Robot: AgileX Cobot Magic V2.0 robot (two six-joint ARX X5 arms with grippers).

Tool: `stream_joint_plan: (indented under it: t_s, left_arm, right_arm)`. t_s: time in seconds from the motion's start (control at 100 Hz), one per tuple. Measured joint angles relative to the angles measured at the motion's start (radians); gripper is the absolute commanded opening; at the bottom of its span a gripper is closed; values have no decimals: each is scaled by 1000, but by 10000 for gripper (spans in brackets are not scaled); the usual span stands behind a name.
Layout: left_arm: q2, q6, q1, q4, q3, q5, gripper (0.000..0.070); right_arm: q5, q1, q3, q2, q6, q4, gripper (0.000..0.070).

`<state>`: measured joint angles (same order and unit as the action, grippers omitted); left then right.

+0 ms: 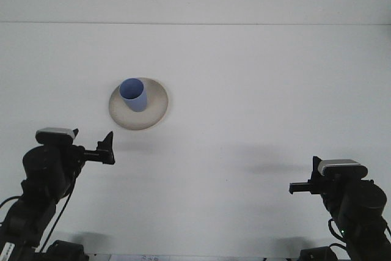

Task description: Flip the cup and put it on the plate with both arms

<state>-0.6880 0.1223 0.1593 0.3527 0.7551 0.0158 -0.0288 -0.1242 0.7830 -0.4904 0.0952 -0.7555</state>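
The blue cup (pixel 133 95) stands upright (mouth up) on the beige plate (pixel 154 113), upper left of centre on the white table (pixel 256 90). The left gripper (pixel 107 149) sits low at the frame's left, holding nothing; its opening can't be told. The right gripper (pixel 297 189), lower right, looks closed and empty.
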Motion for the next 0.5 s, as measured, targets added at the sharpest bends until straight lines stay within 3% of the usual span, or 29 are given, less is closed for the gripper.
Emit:
stream_joint_plan:
  t_s: [0.11,0.17,0.5]
  left_arm:
    - [96,0,0,31,-67,0,158]
    - [135,0,0,47,-83,0,9]
    - [237,0,0,51,-87,0,12]
  right_arm:
    - [0,0,0,0,0,0,0]
    - [0,0,0,0,0,0,0]
    - [0,0,0,0,0,4,0]
